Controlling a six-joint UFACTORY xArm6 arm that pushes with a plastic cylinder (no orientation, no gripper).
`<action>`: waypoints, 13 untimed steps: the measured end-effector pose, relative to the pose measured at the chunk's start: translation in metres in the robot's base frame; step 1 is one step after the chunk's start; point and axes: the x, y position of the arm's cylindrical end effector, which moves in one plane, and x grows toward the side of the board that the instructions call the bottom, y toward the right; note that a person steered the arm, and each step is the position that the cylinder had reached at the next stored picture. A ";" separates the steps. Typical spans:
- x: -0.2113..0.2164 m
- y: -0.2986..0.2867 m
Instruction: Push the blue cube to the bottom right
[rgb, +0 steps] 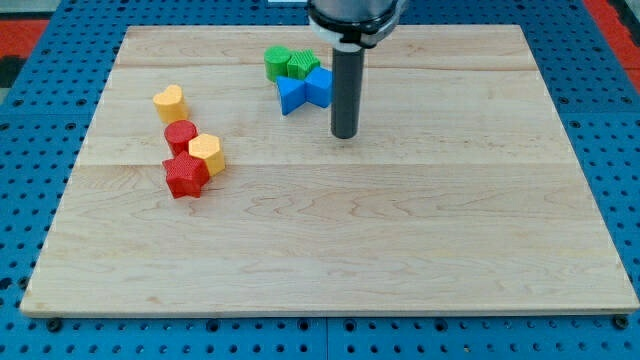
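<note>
The blue cube (320, 86) sits near the view's top centre on the wooden board (330, 250). It touches a blue triangular block (291, 94) on its left. My tip (344, 135) is just right of the blue cube and a little below it, close to it; whether it touches is hard to tell. Two green blocks (289, 64) sit directly above the blue ones.
At the view's left is a cluster: a yellow heart-like block (171, 102), a red cylinder (180, 134), a yellow hexagonal block (206, 152) and a red star-like block (185, 176). A blue pegboard (30, 320) surrounds the board.
</note>
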 end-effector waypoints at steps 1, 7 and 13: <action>-0.007 -0.081; -0.136 0.024; 0.027 0.040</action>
